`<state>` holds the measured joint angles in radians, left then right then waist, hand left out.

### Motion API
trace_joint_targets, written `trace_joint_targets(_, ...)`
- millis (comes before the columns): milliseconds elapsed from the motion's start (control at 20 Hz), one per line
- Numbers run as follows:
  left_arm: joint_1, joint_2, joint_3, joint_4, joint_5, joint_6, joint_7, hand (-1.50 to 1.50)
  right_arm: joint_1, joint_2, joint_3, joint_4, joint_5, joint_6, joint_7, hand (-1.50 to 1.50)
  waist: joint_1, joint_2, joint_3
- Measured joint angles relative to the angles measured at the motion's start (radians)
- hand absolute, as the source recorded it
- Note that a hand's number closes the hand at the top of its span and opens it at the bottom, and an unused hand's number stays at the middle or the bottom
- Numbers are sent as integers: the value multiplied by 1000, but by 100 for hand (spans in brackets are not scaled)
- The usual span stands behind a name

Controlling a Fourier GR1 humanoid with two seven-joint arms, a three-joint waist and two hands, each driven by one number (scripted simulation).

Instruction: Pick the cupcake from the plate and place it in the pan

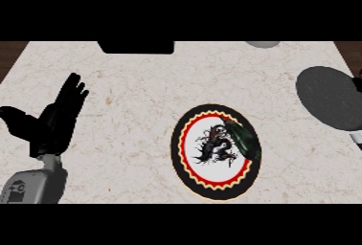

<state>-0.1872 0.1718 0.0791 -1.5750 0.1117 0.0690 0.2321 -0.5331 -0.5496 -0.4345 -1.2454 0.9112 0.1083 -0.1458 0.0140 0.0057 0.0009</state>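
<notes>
Both hands show: the left hand [53,119], resting at the view's left with fingers straight and holding nothing; the right hand is only just in view at the right edge, by the pan. No cupcake sits on the patterned plate [216,152], nor in the dark pan [332,98] at the right, so possibly it is being carried outside the picture; placing it remains. A dark block [136,47] and a pale round thing [263,44] lie at the far edge, obstructing nothing.
</notes>
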Motion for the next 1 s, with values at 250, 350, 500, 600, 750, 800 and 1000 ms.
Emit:
trace_joint_targets(250, 6, -2, -1, -9, 3, -8, 6, 0, -76, -50, -27, 306, -18, -111, -186, 150, 11, 3, 1)
trace_joint_targets(350, 2, -5, -3, -7, 2, -9, 5, 0, -103, -50, -29, 420, -16, -161, -250, 150, 16, 5, 1)
trace_joint_targets(500, -9, -7, -11, -11, -3, -8, 15, 0, -151, -58, -25, 576, -1, -224, -326, 150, 22, 7, 2)
trace_joint_targets(600, -20, -6, -6, 4, -1, -12, 10, 0, -178, -64, -20, 667, 21, -271, -346, 150, 24, 9, 2)
trace_joint_targets(750, -33, -11, -14, 2, -7, -8, 20, 0, -204, -77, -25, 778, 41, -294, -321, -150, 30, 12, 2)
trace_joint_targets(800, -36, -7, -11, 2, -6, -10, 22, 0, -212, -73, -32, 810, 40, -299, -299, -150, 32, 12, 2)
trace_joint_targets(1000, -22, -11, -13, -7, 0, -19, 9, 0, -226, -93, -56, 926, 32, -277, -283, -150, 40, 16, 3)
